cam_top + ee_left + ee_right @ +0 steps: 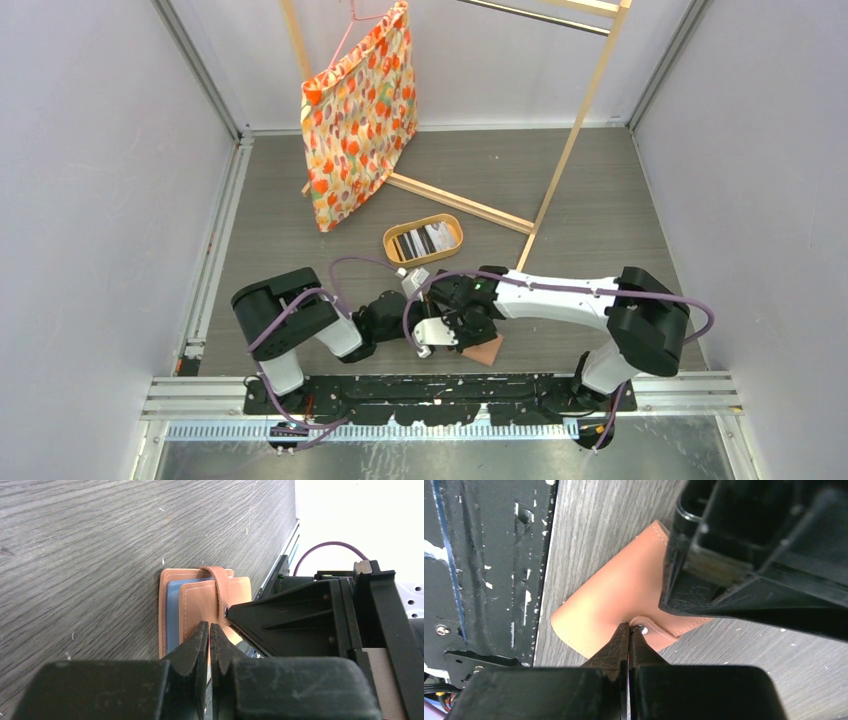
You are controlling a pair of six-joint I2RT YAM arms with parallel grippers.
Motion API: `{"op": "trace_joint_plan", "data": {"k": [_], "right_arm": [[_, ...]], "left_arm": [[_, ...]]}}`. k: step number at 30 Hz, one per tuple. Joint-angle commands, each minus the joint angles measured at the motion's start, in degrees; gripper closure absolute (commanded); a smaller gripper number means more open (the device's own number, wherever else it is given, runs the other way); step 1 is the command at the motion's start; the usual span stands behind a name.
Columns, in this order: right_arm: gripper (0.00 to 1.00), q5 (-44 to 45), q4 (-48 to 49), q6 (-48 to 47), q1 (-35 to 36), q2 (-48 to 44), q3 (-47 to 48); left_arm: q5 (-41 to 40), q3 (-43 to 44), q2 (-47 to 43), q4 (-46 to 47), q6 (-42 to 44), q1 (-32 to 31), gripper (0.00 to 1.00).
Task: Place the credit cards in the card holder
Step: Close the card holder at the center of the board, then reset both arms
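Note:
The salmon-tan card holder (pixel 487 351) lies at the table's near edge, between the two arms. In the left wrist view the card holder (pixel 172 600) shows a blue inner layer and its snap tab (pixel 220 587) wrapped over the top. My left gripper (pixel 209 627) is shut on the near edge of its tan pocket. My right gripper (pixel 629 627) is shut, its tips touching the tab beside the metal snap (pixel 640 629). From above, the left gripper (pixel 447 340) and right gripper (pixel 468 330) meet over the card holder. The credit cards (pixel 425 240) lie in the oval wooden tray (pixel 388 240).
A floral bag (pixel 360 110) hangs from a wooden rack whose base bar (pixel 460 203) crosses the table behind the tray. The black mounting rail (pixel 489 555) runs right beside the card holder. Grey walls close in both sides.

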Motion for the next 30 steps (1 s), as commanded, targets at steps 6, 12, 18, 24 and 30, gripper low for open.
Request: {"op": "trace_joint_plan", "data": {"k": [6,12,18,24,30], "right_arm": [[0.74,-11.79,-4.07,4.82,-2.28,2.53,1.45],[0.60,-21.05,-11.64,1.34,-8.68,-2.84,5.88],[0.59,-26.16,-17.81,-3.67,-15.94,-8.95,8.20],[0.53,-30.78,-17.30,-0.77,-31.61,-20.48,9.23],[0.34,-29.83,-14.73,5.55,-47.38,-29.29,11.22]], "left_arm": [[-1.13,-0.99,-2.45,-0.20,1.73,0.10,0.93],[-2.01,-0.26,-6.73,-4.92,4.73,0.10,0.90],[-1.96,3.40,-19.13,-21.41,14.19,0.10,0.85],[-9.38,11.69,-41.98,-56.13,32.58,0.17,0.60],[-19.25,16.84,-60.88,-73.86,42.73,0.60,0.06]]}}
